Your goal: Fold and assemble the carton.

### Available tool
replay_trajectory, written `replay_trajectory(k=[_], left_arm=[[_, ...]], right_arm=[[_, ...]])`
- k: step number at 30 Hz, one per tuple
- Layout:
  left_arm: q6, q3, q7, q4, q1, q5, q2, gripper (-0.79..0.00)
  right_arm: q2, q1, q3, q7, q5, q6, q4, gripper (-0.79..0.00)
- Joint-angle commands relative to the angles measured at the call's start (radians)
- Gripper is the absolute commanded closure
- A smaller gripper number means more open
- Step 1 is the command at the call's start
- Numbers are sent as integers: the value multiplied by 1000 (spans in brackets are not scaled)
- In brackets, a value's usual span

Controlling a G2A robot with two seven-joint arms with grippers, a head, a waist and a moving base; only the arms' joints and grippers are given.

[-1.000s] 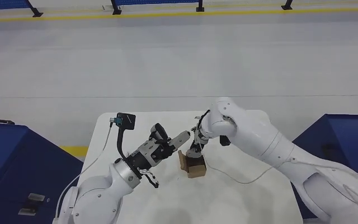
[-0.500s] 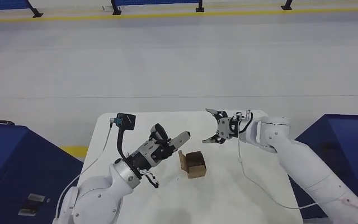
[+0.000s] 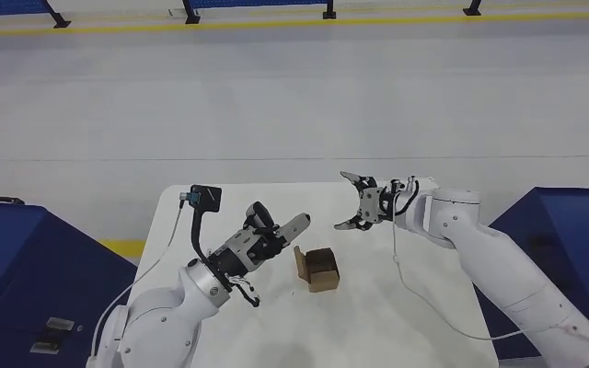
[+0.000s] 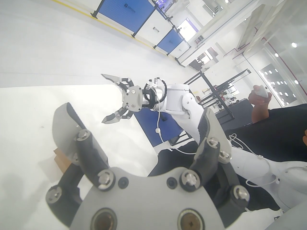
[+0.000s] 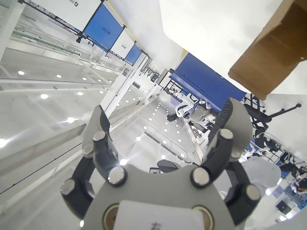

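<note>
While the left gripper point(image 3: 281, 221) hangs just beside the carton point(image 3: 317, 268), on its left and slightly beyond it, its fingers are spread wide and hold nothing; in the left wrist view one finger point(image 4: 69, 130) hides most of the carton point(image 4: 60, 159). The carton, small and brown, rests on the white table point(image 3: 368, 322) near its middle, open side up, with a flap standing on the side towards the left gripper. To the carton's right a white cable point(image 3: 405, 276) from the right arm trails across the table. Beyond the carton and to its right, the right gripper point(image 3: 341, 200) hangs above the table's far edge, well apart from the carton, fingers wide open and empty. Blue panels point(image 3: 55, 267) flank the table on both sides. Far past the carton, pale floor runs to a yellow line point(image 3: 276, 23).
</note>
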Motion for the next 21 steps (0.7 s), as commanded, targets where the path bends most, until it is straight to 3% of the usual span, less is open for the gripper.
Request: replay_trajectory(k=[1,4,7,11,21], left_arm=[[74,23,-72,-9,-17,154,5,-785],[157,105,-120,-24,-27,296,7,-785],[267,263,-140,-24,-13,466,2,-785],[363,412,-57,-24,-19,520,-17,-785],[367,425,-27,-24,-29,508,-22,-785]], right_arm=[[7,-20,1,-26,-433,-224,-13,-785],[10,-9,-32,88,-715,-335,39,-785],[-3,44,-140,200,-1112,-518,149,-785],[-42,122,-227,233,-1338,-684,280,-785],[-50,135,-240,241,-1361,-712,302,-785]])
